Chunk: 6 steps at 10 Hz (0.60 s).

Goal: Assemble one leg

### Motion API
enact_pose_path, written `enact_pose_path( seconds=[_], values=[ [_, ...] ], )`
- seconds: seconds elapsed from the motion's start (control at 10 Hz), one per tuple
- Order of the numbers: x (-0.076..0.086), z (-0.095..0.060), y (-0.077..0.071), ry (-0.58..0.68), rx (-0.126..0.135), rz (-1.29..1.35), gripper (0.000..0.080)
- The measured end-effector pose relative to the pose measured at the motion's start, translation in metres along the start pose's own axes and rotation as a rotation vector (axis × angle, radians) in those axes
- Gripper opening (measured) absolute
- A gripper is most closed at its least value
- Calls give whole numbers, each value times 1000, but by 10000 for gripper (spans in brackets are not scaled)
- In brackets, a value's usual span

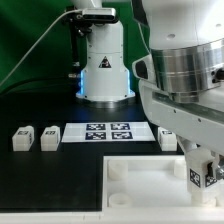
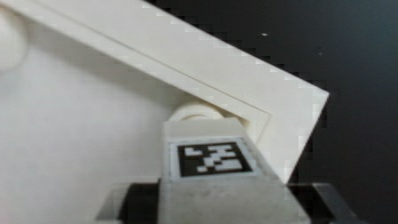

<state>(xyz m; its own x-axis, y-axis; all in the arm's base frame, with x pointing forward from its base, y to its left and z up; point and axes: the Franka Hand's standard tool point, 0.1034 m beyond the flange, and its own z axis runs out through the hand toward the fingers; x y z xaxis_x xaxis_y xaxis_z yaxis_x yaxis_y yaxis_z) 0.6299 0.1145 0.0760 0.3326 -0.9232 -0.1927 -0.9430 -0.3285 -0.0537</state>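
My gripper (image 1: pixel 201 180) is shut on a leg (image 1: pixel 198 177), a small white block with a black-and-white tag, and holds it upright over the near right corner of the large white panel (image 1: pixel 140 195). In the wrist view the gripper (image 2: pixel 217 206) grips the leg (image 2: pixel 214 150) between dark fingers (image 2: pixel 313 200), with the leg's far end at the round corner socket (image 2: pixel 199 106) of the panel (image 2: pixel 89 120). I cannot tell whether the leg is seated in the socket. Three more legs lie on the table: two on the exterior view's left (image 1: pixel 22 138) (image 1: pixel 49 137) and one on its right (image 1: pixel 170 138).
The marker board (image 1: pixel 105 132) lies flat behind the panel. The arm's white base (image 1: pixel 105 70) stands at the back centre. The arm's large silver and white body (image 1: pixel 185 70) fills the exterior view's upper right. The table is black.
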Motion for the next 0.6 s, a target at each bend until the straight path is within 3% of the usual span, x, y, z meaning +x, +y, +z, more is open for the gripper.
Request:
enact_pose_path(
  seconds=[0.4, 0.5, 0.6],
  values=[
    [-13, 6, 2, -6, -2, 166, 296],
    [-14, 6, 2, -6, -2, 154, 361],
    [-14, 6, 2, -6, -2, 87, 525]
  ],
)
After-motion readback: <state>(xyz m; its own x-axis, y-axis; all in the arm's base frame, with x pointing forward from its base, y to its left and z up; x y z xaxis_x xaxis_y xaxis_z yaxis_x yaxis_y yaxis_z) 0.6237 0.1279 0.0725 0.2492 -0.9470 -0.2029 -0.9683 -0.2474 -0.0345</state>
